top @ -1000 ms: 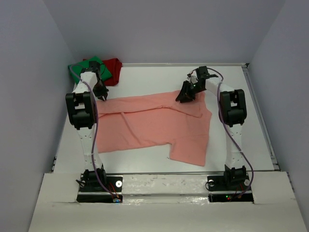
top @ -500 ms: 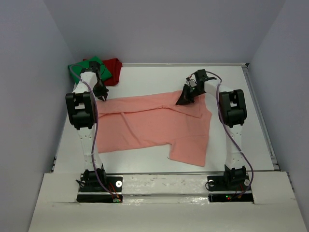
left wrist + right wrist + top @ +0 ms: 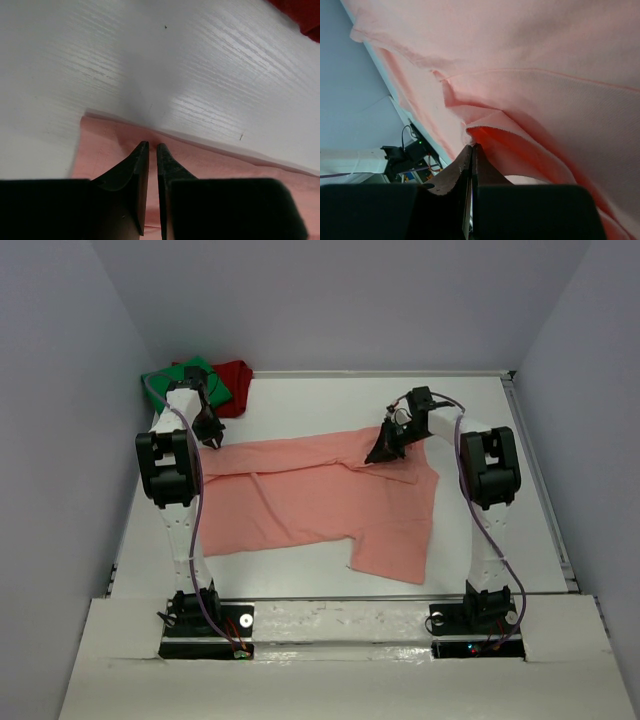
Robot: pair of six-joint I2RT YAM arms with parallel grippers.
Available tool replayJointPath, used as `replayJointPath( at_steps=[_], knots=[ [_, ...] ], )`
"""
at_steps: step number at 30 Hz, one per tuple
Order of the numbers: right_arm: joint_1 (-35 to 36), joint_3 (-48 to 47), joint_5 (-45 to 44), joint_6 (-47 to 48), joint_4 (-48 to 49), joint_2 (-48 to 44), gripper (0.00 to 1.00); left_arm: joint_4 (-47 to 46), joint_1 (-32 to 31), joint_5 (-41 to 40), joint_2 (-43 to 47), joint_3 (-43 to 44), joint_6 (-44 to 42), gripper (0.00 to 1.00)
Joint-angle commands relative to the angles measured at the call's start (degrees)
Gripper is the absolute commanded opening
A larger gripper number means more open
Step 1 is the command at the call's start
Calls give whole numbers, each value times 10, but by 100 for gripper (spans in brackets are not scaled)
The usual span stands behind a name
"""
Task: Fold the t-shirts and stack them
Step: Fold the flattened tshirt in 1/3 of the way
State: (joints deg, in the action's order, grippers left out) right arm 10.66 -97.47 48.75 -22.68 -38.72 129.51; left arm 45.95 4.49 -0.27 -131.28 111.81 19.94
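A salmon-pink t-shirt (image 3: 320,502) lies spread across the middle of the white table (image 3: 320,400). At its far-left corner my left gripper (image 3: 212,440) stands with its jaws nearly together, empty just above the pink cloth (image 3: 107,150) that shows in the narrow gap. My right gripper (image 3: 381,452) is at the near edge of the shirt's folded-over strip, on the right, shut on a small raised fold of the pink cloth (image 3: 520,50); its tips (image 3: 472,146) pinch the hem. A bright green tee (image 3: 185,376) and a dark red tee (image 3: 236,380) lie bunched in the far-left corner.
Grey walls close in the table on three sides, with a raised rail (image 3: 545,490) along the right edge. The arm bases (image 3: 210,618) stand at the near edge. A corner of the dark red tee (image 3: 306,17) shows beyond my left gripper.
My right gripper has shut on the near edge of the shirt's folded-over strip and drawn a fold up slightly; its arm has shifted a little to the right. The left arm has not moved.
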Motion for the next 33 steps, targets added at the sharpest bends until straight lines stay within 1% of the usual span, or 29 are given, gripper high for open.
replayJointPath(
  at_steps=[1, 10, 12, 14, 15, 21, 26, 28, 29, 32, 33],
  knots=[
    [5, 18, 29, 4, -10, -37, 5, 11, 0, 17, 13, 14, -10, 21],
    [10, 53, 40, 5, -24, -58, 14, 11, 0, 19, 7, 17, -9, 21],
    [10, 61, 41, 5, -29, -64, 29, 11, 0, 20, 6, 18, -9, 22],
    [10, 69, 38, 5, -32, -75, 42, 10, 0, 21, 5, 18, -7, 21],
    [10, 73, 37, 5, -33, -79, 45, 10, 0, 22, 3, 19, -7, 21],
    [16, 95, 59, 7, -53, -105, 48, 10, -1, 26, 3, 20, -6, 22],
    [22, 120, 71, 14, -73, -152, 48, 10, -1, 26, 3, 21, -5, 21],
    [22, 121, 22, 23, -66, -187, 48, 10, -1, 28, 2, 22, -5, 21],
    [22, 123, -9, 25, -44, -197, 48, 10, -1, 29, 2, 24, -5, 22],
    [22, 100, -43, 46, -29, -192, 47, 12, -2, 29, 0, 28, -7, 22],
    [22, 77, -58, 53, -29, -184, 47, 15, -2, 28, -2, 32, -8, 21]
  ],
)
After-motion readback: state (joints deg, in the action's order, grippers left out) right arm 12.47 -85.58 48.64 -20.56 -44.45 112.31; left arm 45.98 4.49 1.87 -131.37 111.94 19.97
